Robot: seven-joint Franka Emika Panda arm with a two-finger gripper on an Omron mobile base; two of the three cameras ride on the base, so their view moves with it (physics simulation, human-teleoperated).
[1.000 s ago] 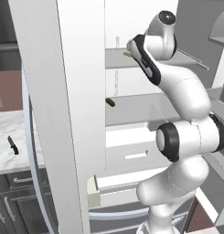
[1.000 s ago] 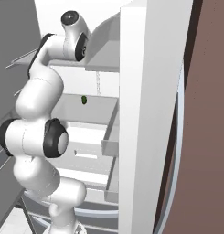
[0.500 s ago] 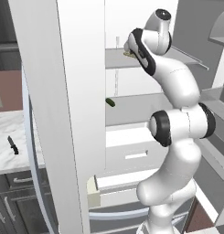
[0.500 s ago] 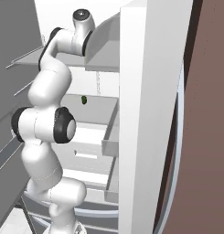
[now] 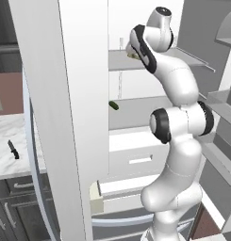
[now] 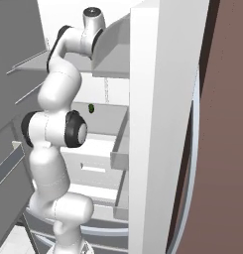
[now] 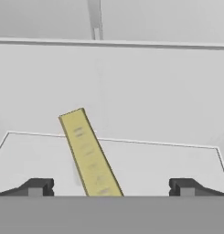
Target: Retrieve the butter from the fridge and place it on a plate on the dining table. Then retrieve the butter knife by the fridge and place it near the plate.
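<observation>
Step in hand: reaching for the butter (image 7: 89,155) lying aslant on the upper shelf (image 7: 145,167) of the fridge (image 5: 65,117); gripper (image 7: 111,186) spread wide, empty, tips flanking the stick; next, advance and close across its narrow width.

No words, brands or numbers can be read — the butter (image 7: 89,154) carries only blurred grey marks.

The lower end of the thin pale yellow butter stick (image 7: 89,156) is cut off at the hand view's bottom. From the left base view it is a sliver (image 5: 132,55) behind the white arm's wrist on the fridge's grey upper shelf (image 5: 121,59), the jaws hidden.
</observation>
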